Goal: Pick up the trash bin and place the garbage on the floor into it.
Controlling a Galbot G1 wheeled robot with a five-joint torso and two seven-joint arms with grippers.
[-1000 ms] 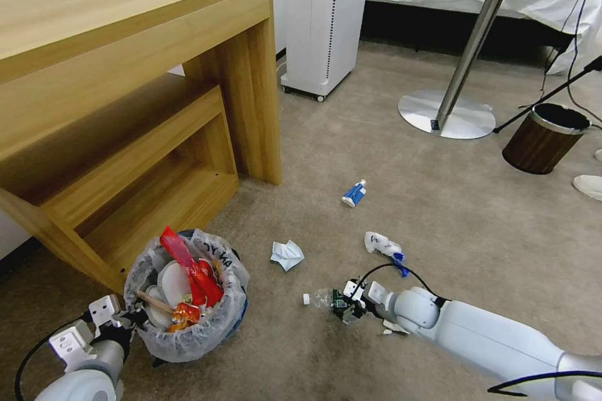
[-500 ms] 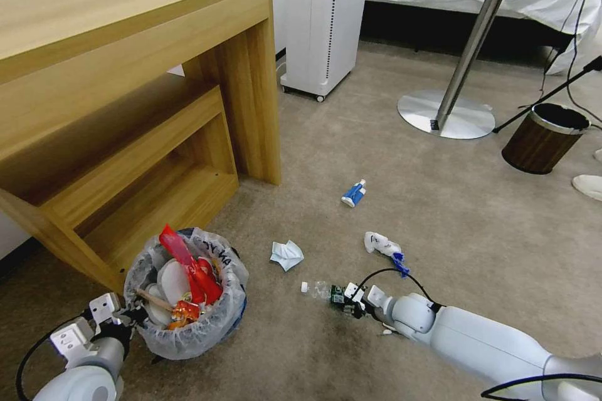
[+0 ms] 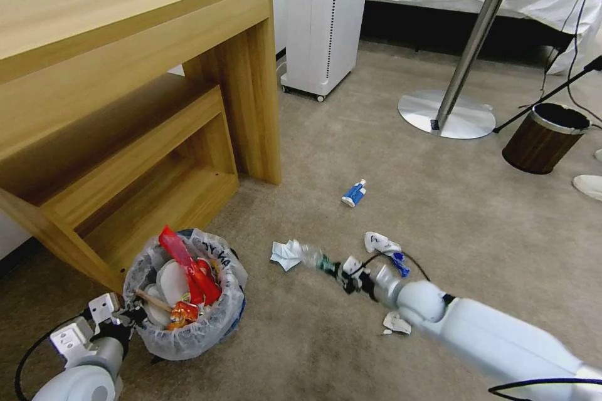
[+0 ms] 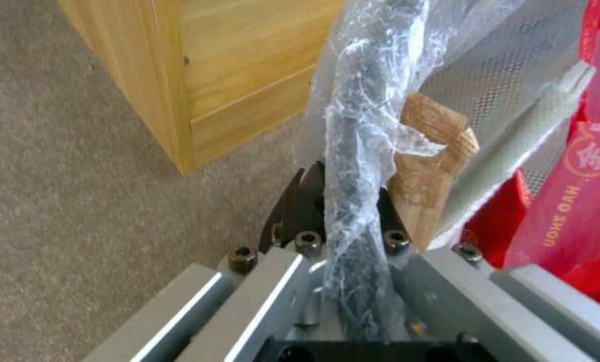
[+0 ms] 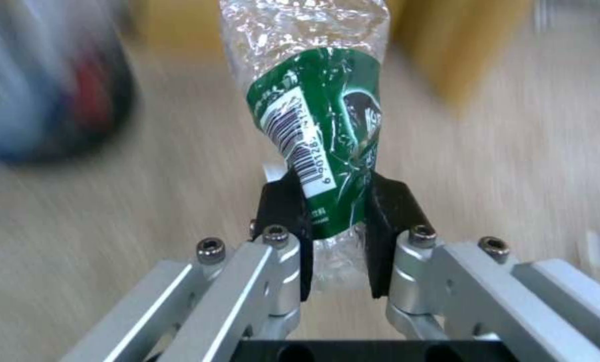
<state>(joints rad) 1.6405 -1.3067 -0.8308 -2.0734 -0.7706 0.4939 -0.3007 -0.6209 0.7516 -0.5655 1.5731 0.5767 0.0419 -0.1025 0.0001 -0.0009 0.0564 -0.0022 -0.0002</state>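
Raised since earlier: bottle (image 3: 311, 256), pinched by right gripper (image 3: 335, 268), cap pointing far-left toward crumpled paper (image 3: 285, 254); left gripper (image 3: 128, 315) clamps trash bin (image 3: 188, 326) rim; tan carpet (image 3: 389, 156).

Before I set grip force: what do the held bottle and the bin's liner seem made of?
The bottle, clamped in the right gripper, looks like thin clear plastic, crumpled, with a glossy green label. The liner over the trash bin rim, pinched by the left gripper, looks like crinkly translucent plastic film.

Crushed bottle (image 5: 313, 125) clamped; lined bin (image 3: 188, 326) rim-gripped, full.
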